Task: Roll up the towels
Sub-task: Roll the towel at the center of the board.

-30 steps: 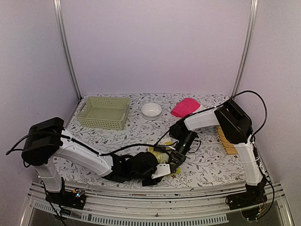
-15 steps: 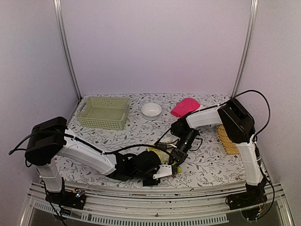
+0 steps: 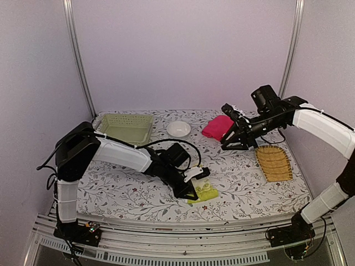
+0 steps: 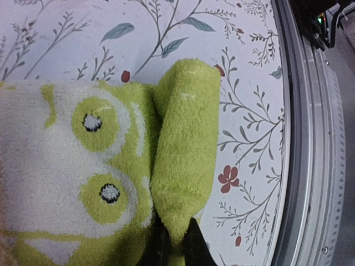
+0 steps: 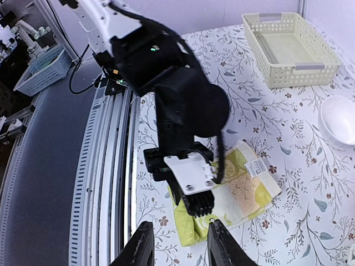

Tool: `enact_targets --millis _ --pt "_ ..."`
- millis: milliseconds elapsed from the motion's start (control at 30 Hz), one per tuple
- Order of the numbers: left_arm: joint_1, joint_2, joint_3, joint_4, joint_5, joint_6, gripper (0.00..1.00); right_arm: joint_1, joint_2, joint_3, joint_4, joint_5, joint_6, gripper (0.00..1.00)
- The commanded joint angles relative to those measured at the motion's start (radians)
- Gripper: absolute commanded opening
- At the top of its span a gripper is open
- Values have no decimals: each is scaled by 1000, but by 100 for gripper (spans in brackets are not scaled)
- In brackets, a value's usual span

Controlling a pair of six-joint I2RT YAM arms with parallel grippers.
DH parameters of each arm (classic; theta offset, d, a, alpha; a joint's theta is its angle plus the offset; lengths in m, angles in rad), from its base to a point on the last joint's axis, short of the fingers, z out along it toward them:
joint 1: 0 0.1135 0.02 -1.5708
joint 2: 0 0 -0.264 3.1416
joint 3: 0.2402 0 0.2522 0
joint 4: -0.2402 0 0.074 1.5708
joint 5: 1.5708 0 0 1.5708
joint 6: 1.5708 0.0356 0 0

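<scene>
front edge: the yellow-green-and-cream towel (image 3: 204, 194) lies near the table's (image 3: 249, 191) front edge, with the metal rail (image 4: 302, 138) just beyond its rolled side.
open room: bare flowered table runs from the towel to the yellow slatted tray (image 3: 273, 163) on the right. the pale green basket (image 3: 123, 132) and white bowl (image 3: 178, 129) stand at the back, well apart from it.
left claw (image 4: 175, 248): closed on the towel – its dark tips pinch one end of the thick lime roll.
right claw (image 5: 180, 244): hangs high over the front part of the table with its fingers apart and nothing between them. it is well apart from the small towel and from the pink towel (image 3: 217, 126).
pink towel: bunched in a soft heap at the back, right of the bowl.
texture: fluffy terry – lime border, cream middle with round eye-like spots, one side turned over into a plump roll.
</scene>
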Motion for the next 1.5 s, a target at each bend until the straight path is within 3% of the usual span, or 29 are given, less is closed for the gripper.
enact_targets --millis 0,167,400,933,1033,1233,1467 --pt "55 95 21 -134 210 -130 1 57 -90 -189 160 52 0 35" --pt "122 103 -35 -36 305 -250 3 174 -76 -353 266 285 -72 33" --pt "141 102 -59 37 362 -297 3 296 22 -443 438 462 -111 37" --pt "154 129 -89 79 357 -323 7 427 231 -462 569 561 -183 38" --pt "154 129 -91 86 348 -318 13 434 256 -464 579 575 -190 34" --pt "158 76 -121 111 297 -308 31 439 277 -428 508 531 -217 11" --pt "162 -174 -266 268 120 -349 46 440 310 -332 306 415 -203 4"
